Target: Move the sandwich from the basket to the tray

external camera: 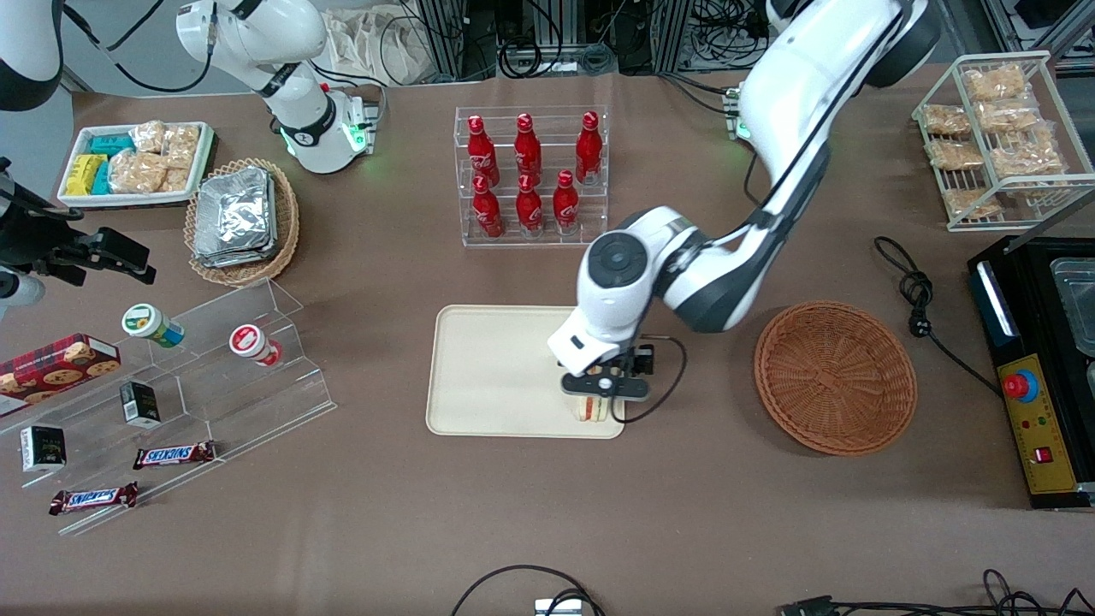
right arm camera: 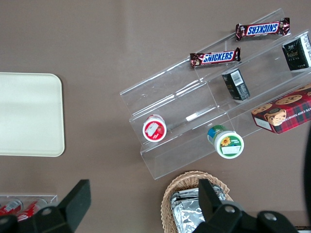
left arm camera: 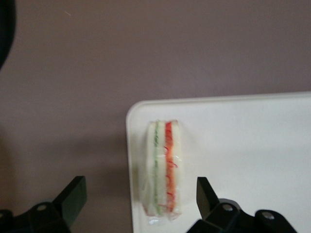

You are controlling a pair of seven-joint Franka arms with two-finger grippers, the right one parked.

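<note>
The pincer [external camera: 596, 395] is hanging over the tray [external camera: 496, 376], its fingers [left arm camera: 206, 191] standing apart and gripping nothing. The sandwich [left arm camera: 164, 167] is resting on edge on the tray, at the corner nearest the wicker basket [external camera: 835, 376], which is sitting on the desk [external camera: 547, 522].

sandwich [left arm camera: 164, 167] [external camera: 596, 402] on tray [external camera: 492, 376] corner | hand above, seemingly apart

Brown table [external camera: 547, 513] carries tray [external camera: 488, 376], basket [external camera: 834, 376], bottle rack [external camera: 530, 175]; hand [external camera: 599, 402] over tray.
</note>
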